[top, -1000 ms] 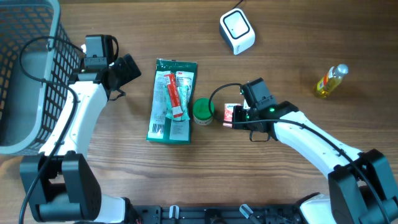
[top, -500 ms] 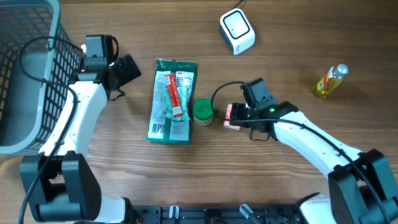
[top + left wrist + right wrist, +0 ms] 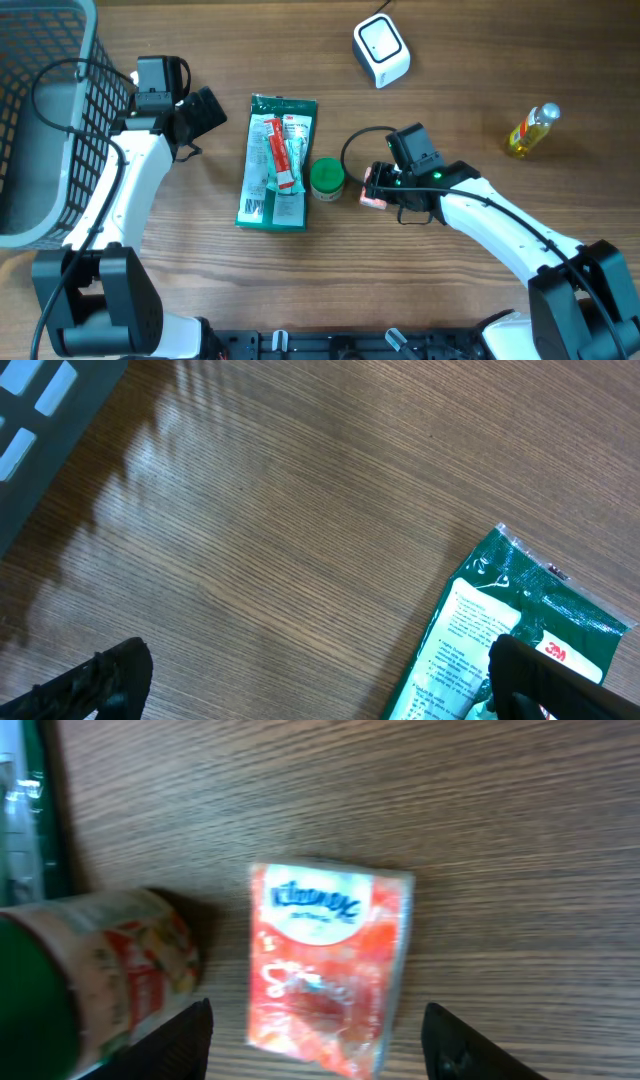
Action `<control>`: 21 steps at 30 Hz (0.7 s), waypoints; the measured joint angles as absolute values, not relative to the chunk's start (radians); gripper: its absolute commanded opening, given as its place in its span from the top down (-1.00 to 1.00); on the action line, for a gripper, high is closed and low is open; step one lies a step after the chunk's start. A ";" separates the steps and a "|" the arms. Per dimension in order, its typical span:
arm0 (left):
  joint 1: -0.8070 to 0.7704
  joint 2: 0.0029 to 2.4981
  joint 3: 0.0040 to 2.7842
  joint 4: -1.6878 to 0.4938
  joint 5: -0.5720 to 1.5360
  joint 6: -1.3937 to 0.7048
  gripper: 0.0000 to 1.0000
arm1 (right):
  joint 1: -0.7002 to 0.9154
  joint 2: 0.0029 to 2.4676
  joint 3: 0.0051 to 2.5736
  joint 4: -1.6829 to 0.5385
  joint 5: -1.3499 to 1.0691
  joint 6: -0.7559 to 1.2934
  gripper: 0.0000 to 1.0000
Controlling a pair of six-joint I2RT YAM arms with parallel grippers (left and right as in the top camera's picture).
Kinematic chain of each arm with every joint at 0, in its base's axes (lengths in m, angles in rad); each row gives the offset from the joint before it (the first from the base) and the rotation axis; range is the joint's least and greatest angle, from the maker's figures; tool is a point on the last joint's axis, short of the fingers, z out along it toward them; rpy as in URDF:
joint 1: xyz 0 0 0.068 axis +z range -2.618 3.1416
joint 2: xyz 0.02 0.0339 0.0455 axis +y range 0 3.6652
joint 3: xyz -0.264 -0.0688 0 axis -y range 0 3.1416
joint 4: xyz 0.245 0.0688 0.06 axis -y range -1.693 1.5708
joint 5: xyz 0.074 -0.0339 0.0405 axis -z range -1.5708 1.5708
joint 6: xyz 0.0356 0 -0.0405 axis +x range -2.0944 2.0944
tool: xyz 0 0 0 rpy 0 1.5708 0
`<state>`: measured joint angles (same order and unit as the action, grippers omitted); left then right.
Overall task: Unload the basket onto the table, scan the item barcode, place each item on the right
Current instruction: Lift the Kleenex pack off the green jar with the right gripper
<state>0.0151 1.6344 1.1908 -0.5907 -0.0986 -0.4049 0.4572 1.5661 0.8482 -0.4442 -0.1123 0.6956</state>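
A small red-orange Kleenex tissue pack (image 3: 330, 965) lies flat on the wooden table, right of a green-lidded can (image 3: 90, 980). My right gripper (image 3: 318, 1025) hangs open over it, one finger on each side and neither touching it. From overhead the pack (image 3: 372, 193) is mostly hidden under that gripper (image 3: 374, 186). The white barcode scanner (image 3: 381, 50) stands far back on the table. My left gripper (image 3: 320, 685) is open and holds nothing, its right finger over the corner of a green packet (image 3: 500, 610).
The green packet (image 3: 277, 162) lies left of the can (image 3: 326, 178). A grey wire basket (image 3: 40, 120) fills the left edge. A yellow oil bottle (image 3: 532, 130) lies at the right. The left gripper (image 3: 208, 112) hovers between basket and packet.
The right gripper's jaws have spread apart and it has shifted slightly left over the tissue pack. The left arm has not moved.
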 measured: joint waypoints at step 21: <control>0.015 1.634 1.191 -0.591 -0.099 -0.405 -1.00 | 0.457 1.566 0.852 -0.519 0.020 0.733 0.23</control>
